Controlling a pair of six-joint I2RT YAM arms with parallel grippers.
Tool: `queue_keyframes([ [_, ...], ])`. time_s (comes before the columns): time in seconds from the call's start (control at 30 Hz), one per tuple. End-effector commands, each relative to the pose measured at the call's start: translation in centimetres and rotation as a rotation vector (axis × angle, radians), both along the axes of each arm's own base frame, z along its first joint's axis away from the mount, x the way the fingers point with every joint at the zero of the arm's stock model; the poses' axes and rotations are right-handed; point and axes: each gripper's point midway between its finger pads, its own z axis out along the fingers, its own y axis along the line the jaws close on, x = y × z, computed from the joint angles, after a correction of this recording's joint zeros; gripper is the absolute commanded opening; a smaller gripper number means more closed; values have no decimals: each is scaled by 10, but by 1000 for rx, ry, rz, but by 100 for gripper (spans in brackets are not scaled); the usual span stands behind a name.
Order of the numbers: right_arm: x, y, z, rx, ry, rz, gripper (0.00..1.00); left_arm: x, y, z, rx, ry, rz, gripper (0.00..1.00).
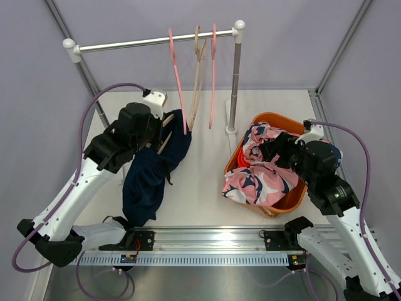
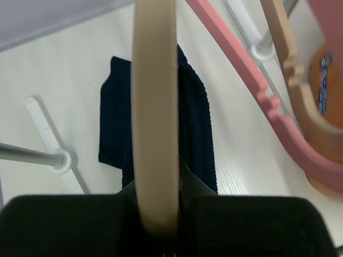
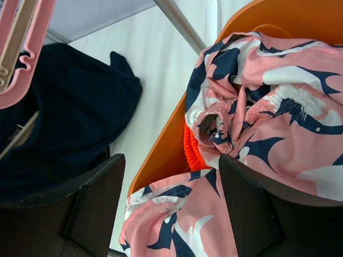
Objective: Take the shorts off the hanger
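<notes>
The dark navy shorts (image 1: 150, 179) hang on a beige hanger (image 2: 154, 107) and trail down onto the table at the left. My left gripper (image 1: 161, 130) is shut on that hanger, whose bar runs up between the jaws (image 2: 155, 195), with the navy fabric (image 2: 195, 118) beneath it. The pink shorts with a navy pattern (image 1: 263, 179) lie heaped in the orange basket (image 1: 276, 116). A bit of bright orange shorts (image 3: 190, 152) shows under them. My right gripper (image 1: 277, 149) hovers open just above the pink shorts (image 3: 289, 123), its jaws (image 3: 171, 182) wide apart with nothing gripped.
A clothes rail (image 1: 144, 42) on a grey post (image 1: 235, 81) crosses the back. Two pink hangers (image 1: 177, 75) (image 1: 213, 69) and a beige one (image 1: 197, 69) hang bare on it, close to my left gripper. The basket rim (image 3: 161, 155) stands at the right.
</notes>
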Motion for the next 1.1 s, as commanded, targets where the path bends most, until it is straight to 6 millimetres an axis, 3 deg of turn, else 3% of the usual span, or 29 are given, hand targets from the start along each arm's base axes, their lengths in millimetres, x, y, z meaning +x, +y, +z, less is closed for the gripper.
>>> queue_keyframes([
  [0.0,2,8,11,0,-45,50,80,-28,-20,-6,-58,15,-124,0],
  [0.1,0,12,13,-1,-49,79,80,-49,-35,-24,-67,64,-215,0],
  [0.23,-9,37,17,21,-47,237,79,-91,-67,-14,-174,61,-450,0],
  [0.47,-21,82,18,43,-10,482,70,-126,-93,10,-251,-4,-653,0],
  [0.6,-38,119,22,2,-20,578,70,-129,-101,14,-262,-24,-680,0],
  [0.7,-37,138,22,2,-10,602,70,-129,-108,15,-261,-27,-695,0],
  [0.87,-34,148,25,7,-18,593,71,-127,-114,18,-255,-41,-697,0],
  [1.07,-30,153,12,-20,20,585,70,-127,-122,23,-267,-56,-711,0],
])
